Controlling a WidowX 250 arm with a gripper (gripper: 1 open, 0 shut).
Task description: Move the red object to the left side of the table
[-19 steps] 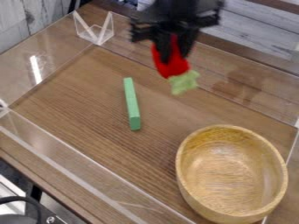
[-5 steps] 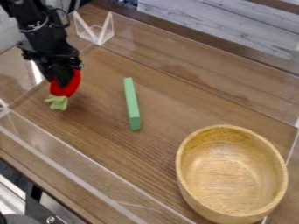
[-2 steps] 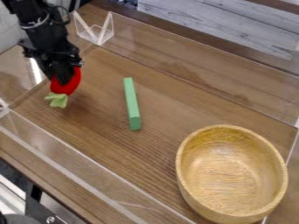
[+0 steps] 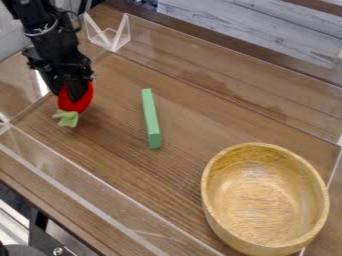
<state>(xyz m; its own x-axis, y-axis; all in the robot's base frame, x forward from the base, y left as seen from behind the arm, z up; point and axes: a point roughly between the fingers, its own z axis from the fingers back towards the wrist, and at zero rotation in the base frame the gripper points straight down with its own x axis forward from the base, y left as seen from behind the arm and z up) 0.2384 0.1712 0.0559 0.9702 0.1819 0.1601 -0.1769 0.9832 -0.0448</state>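
The red object (image 4: 75, 98), a small rounded toy with a light green leafy end (image 4: 64, 118), is at the left side of the table (image 4: 227, 110). Its leafy end touches the wood. My gripper (image 4: 75, 92) points straight down over it. The dark fingers (image 4: 60, 78) stand close on both sides of the red body. Whether they still press on it I cannot tell at this size. The toy's upper part is hidden between the fingers.
A long green bar (image 4: 152, 118) lies on the wood to the right of the gripper. A round light wooden bowl (image 4: 265, 196) stands at the front right. Low clear acrylic walls (image 4: 40, 75) edge the table, one close to the left of the gripper.
The arm carried the red object from the back middle to the left side. Over the last second the hand has moved slightly down, and the toy has come down with it.
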